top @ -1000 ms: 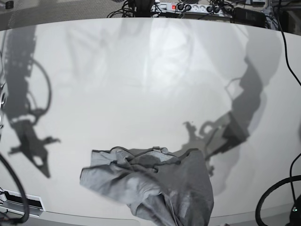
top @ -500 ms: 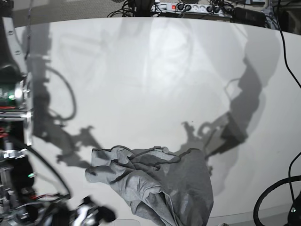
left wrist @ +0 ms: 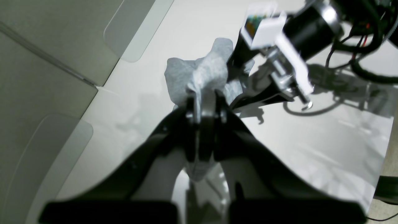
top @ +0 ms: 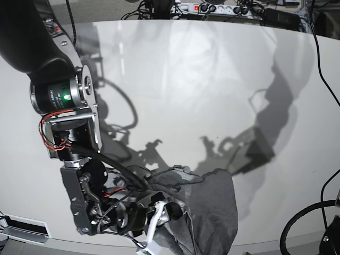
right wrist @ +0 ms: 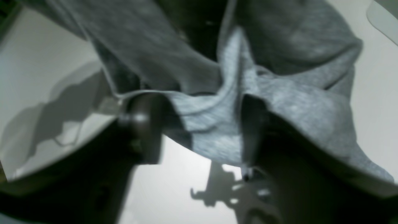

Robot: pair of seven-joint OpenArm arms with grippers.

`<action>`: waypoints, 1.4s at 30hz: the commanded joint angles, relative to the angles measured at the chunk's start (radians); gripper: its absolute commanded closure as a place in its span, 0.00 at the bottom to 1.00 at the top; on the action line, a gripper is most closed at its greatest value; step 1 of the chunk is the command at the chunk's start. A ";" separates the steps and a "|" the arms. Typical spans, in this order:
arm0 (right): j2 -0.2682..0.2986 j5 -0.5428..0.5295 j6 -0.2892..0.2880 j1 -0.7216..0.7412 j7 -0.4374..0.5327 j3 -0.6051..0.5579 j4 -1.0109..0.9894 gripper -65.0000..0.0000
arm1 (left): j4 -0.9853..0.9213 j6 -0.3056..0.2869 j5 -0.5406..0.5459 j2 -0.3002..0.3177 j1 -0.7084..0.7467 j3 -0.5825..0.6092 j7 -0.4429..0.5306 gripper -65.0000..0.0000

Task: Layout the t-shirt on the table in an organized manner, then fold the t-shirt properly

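Note:
The grey t-shirt (top: 212, 207) lies crumpled at the table's (top: 212, 79) near edge. In the left wrist view my left gripper (left wrist: 203, 107) is shut on a raised bunch of the t-shirt (left wrist: 199, 73), lifted above the table (left wrist: 311, 140); this gripper is outside the base view. My right gripper (top: 166, 210) has come down at the shirt's left side. In the right wrist view the right gripper (right wrist: 199, 127) stands open, its fingers (right wrist: 141, 124) apart, with a hemmed fold of the t-shirt (right wrist: 211, 124) lying between them and passing behind the right-hand finger.
A power strip (top: 212, 8) with cables lies beyond the far edge. A black cable (top: 324, 53) hangs at the right, with a cable loop (top: 303, 228) at the near right corner. Clear sheets lie across the table edge. The right arm (left wrist: 289, 37) is close to my left gripper.
The right arm has swung in from the left and dropped onto the shirt's left side. Its jaws have opened. The shirt's left part has bunched up under it.

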State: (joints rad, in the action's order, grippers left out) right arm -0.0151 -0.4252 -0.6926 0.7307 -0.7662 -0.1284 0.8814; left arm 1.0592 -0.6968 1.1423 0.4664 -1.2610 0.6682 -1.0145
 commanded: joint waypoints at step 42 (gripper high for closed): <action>0.607 -0.511 -0.006 0.355 -0.336 0.019 0.477 1.00 | -0.204 -0.001 0.052 -0.021 -0.048 -0.012 0.030 1.00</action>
State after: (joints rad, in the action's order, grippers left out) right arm 0.5732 -0.9497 -0.7078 1.0451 -1.1240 -0.1207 1.3491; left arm 0.8482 -0.7010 1.2045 0.4355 -1.2648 0.6670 -0.9771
